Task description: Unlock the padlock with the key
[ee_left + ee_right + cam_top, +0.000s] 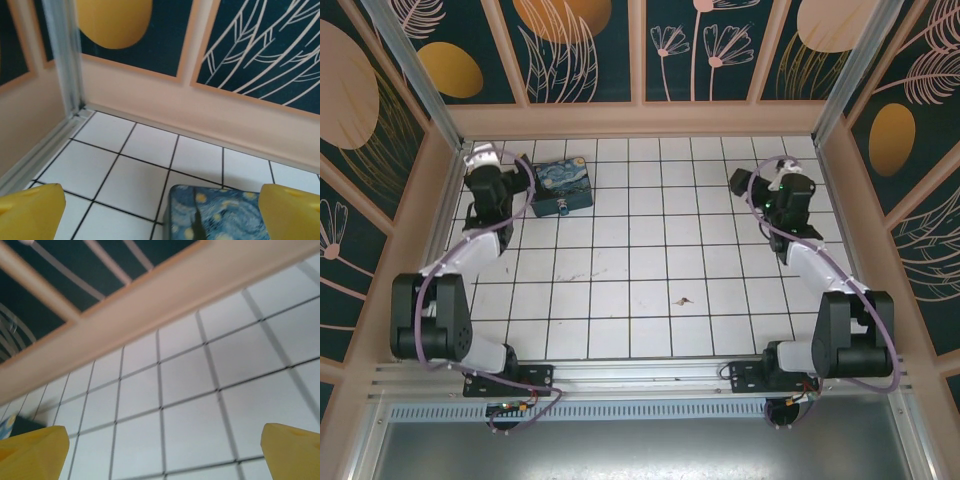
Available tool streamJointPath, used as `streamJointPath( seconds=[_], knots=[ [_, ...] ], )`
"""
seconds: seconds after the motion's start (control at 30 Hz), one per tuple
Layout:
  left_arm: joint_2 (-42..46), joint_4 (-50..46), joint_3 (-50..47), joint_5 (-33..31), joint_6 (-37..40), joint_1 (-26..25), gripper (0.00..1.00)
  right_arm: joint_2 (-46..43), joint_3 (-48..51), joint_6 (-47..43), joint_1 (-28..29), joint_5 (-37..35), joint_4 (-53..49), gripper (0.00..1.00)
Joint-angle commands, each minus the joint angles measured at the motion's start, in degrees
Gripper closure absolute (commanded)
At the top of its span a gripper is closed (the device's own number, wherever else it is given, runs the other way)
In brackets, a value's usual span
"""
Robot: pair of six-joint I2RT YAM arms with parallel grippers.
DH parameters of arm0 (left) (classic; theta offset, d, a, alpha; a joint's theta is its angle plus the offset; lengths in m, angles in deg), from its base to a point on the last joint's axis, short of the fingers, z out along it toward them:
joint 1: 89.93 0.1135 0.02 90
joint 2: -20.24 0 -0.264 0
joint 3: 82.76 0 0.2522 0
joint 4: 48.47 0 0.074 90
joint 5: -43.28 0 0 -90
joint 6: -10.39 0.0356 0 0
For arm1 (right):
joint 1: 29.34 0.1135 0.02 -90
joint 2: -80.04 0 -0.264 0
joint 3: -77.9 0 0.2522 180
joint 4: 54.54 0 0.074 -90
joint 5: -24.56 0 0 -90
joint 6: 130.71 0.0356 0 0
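your key [683, 298]: tiny brownish sliver flat on the table [620, 270], long axis roughly left-right, can't tell which end points where. left jaws and right jaws both wide.

I am not making out a single readable word, number, label or brand mark anywhere in here. The small blue box painted with a swirling starry night [563, 186] is showing only its picture. The dark teal wall panels with pale flower drawings [695, 50] and the white tiled floor with black grout lines [640, 250] are carrying pattern alone.
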Motion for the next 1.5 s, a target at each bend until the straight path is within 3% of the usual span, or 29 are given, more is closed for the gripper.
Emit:
streamJointPath(
  seconds=[0.0, 0.3, 0.5, 0.73, 0.9, 1.17, 1.33, 1.47],
  knots=[
    [-5.7, -11.8, 7.7, 5.5, -2.7, 0.4, 0.01, -1.2, -1.6, 2.5, 4.0, 3.2, -6.3, 0.01],
    [-21.7, -23.0, 24.6, 15.6, -7.3, 3.9, 0.01, -7.5, 0.3, 7.9, 9.7, 1.3, -9.1, 0.01],
    [-29.5, -25.5, 31.0, 17.5, -7.1, 4.3, 0.01, -8.8, -0.4, 7.9, 10.0, 0.2, -10.9, 0.01],
    [-32.5, -22.9, 31.9, 27.8, -9.5, 3.9, 0.01, -5.5, -0.7, 9.0, 10.2, 1.0, -9.4, 0.01],
    [-33.5, -23.5, 33.2, 31.8, -9.5, 0.7, 0.02, -3.4, 0.3, 10.5, 11.2, 0.9, -7.1, 0.01],
    [-28.8, -20.5, 27.2, 35.9, -10.9, -7.0, 0.01, 0.0, 0.6, 12.9, 13.8, -0.7, -5.0, 0.01],
    [-20.6, -13.4, 16.6, 37.2, -18.4, -13.2, 0.01, 5.6, -2.0, 15.0, 15.3, -0.2, -4.3, 0.01],
    [-12.8, -6.5, 6.2, 34.5, -25.8, -16.5, 0.01, 9.9, -4.3, 16.8, 18.1, -0.1, -5.6, 0.02]
  ],
)
